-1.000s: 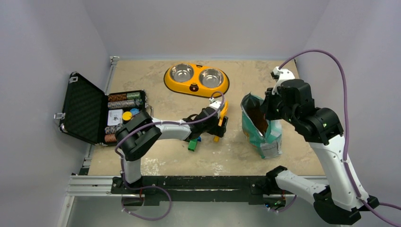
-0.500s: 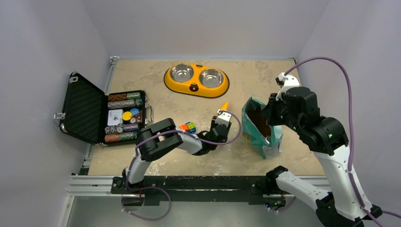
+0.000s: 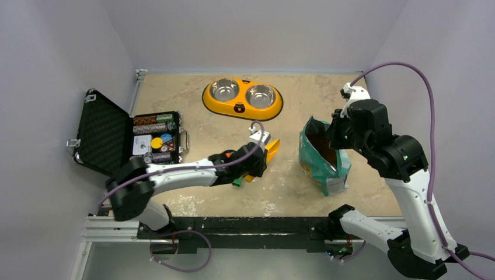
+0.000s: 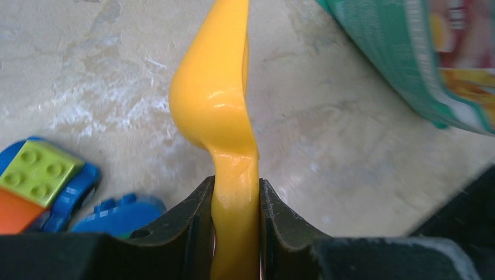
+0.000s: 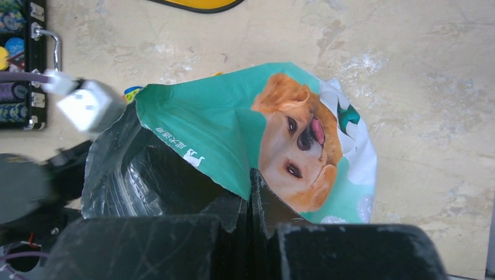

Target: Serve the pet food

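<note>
Two outstretched arms, end effectors tight: left (image 4: 236,189) on scoop (image 4: 216,105), right (image 5: 252,192) on bag (image 5: 222,116).

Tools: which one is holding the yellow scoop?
The left tool, pinching the yellow scoop by its handle; the right tool grips the green bag by its rim instead.

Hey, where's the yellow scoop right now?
In the overhead view the yellow scoop is mid-table, clamped in the left pincer, with the toy blocks close on its left and the open pet food bag on its right.
</note>
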`<act>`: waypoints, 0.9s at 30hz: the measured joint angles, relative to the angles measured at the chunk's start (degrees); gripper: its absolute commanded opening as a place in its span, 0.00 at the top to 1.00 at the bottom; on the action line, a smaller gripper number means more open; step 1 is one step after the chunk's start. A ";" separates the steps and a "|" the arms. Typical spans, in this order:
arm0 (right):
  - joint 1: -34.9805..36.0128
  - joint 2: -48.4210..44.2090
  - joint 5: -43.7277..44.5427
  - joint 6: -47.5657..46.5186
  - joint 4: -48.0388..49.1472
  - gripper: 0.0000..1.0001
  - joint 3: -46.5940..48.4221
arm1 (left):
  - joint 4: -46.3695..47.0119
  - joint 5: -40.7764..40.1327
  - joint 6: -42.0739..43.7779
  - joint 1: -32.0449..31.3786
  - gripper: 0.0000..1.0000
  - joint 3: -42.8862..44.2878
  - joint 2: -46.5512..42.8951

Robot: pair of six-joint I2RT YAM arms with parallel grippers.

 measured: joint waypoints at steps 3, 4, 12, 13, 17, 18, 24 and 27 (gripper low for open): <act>0.04 1.07 1.53 -0.17 0.13 1.00 0.59 | -15.23 8.92 -5.53 1.95 1.00 3.21 -11.08; 0.04 1.05 1.92 -0.28 0.28 1.00 0.59 | -20.41 12.15 -7.30 2.91 1.00 5.40 -13.70; 0.04 4.85 6.19 -2.89 5.09 1.00 0.46 | -62.47 32.72 -11.06 10.69 1.00 33.59 -18.84; 0.09 6.03 6.58 -3.34 5.66 1.00 0.87 | -67.10 34.27 -11.04 11.13 1.00 39.06 -18.69; 2.08 10.82 8.07 -5.14 6.40 1.00 3.91 | -77.75 41.03 -13.66 11.89 1.00 61.53 -17.14; 3.48 11.80 8.85 -5.70 6.56 1.00 4.35 | -77.81 43.19 -14.97 12.02 1.00 64.92 -17.05; 10.43 14.38 10.27 -7.34 7.28 1.00 5.25 | -79.67 52.68 -23.47 12.11 1.00 71.67 -14.21; 10.64 14.12 10.10 -7.32 8.31 1.00 4.87 | -77.83 53.66 -28.26 12.31 1.00 68.26 -11.67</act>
